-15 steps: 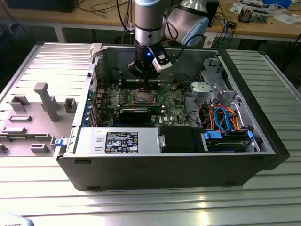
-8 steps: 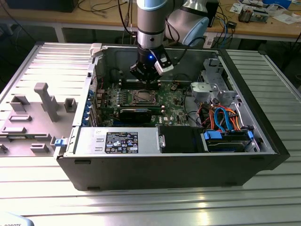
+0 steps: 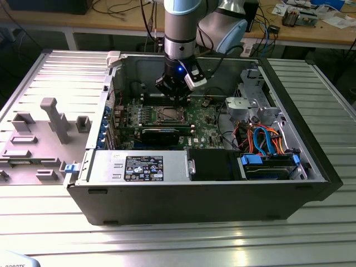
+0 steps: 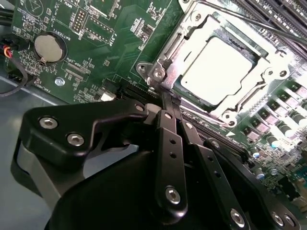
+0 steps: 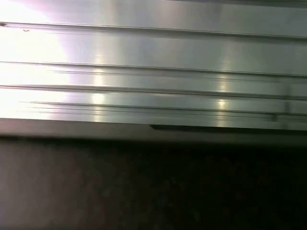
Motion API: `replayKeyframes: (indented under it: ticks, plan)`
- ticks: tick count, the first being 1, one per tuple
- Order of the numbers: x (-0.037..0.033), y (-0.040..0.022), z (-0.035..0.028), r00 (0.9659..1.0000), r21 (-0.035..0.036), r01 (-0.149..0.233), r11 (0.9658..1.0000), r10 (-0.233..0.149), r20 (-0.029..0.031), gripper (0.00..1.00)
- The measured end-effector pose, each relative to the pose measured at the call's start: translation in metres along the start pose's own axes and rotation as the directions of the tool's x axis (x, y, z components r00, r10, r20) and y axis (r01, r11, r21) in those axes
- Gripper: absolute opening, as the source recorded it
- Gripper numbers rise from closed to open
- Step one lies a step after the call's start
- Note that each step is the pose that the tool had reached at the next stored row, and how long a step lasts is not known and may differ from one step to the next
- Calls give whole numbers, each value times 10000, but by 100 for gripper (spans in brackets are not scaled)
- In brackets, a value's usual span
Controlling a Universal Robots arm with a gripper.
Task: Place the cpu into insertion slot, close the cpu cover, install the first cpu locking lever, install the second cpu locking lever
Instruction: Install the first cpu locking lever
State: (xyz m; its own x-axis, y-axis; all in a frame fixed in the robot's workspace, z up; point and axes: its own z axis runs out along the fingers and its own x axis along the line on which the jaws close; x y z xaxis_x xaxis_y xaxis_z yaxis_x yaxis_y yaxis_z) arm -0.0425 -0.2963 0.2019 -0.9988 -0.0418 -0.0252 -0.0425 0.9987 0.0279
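The cpu (image 4: pixel 218 72) is already sitting in the insertion slot (image 4: pixel 178 88), and the cpu cover (image 4: pixel 199 26) is lying closed over it as a silver frame around its pale top. So the work appears to be at the locking levers. In the second wrist view the gripper (image 4: pixel 168 98) is reaching the near corner of the socket with its fingers (image 4: pixel 170 143) drawn tightly together, touching or just beside the thin lever (image 4: pixel 156 72) at that corner (I cannot tell whether they are pinching it or only pressing on it). Seating that lever will call for a firm push down and sideways under its catch. In the exterior view the gripper (image 3: pixel 177 97) is hanging just behind the socket (image 3: pixel 167 115) inside the computer case (image 3: pixel 194 194), and the lever's hook is too small to make out.
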Motion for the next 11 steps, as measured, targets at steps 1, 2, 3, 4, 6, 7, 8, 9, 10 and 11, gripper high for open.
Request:
replayKeyframes:
  ticks: [1,2,3,4,6,7,8,9,10,11]
  plan:
    - [0,0,-1,10000,4,1,10000,-1,-6,11]
    - [1,-1,-2,10000,5,0,10000,0,-8,11]
    - [2,-2,-5,10000,11,1,10000,-1,-15,11]
    - [1,-2,-7,10000,12,1,10000,-1,-15,11]
    - [1,-2,-10,10000,12,1,10000,-1,-15,11]
    - [1,-2,-13,10000,14,1,10000,-1,-15,11]
    - [2,-2,-20,10000,15,1,10000,0,-16,11]
    - [1,-2,-25,10000,13,1,10000,-1,-16,11]
    - [1,-1,-28,10000,11,0,10000,0,-14,11]
    - [1,-1,-28,10000,9,1,10000,-1,-12,11]
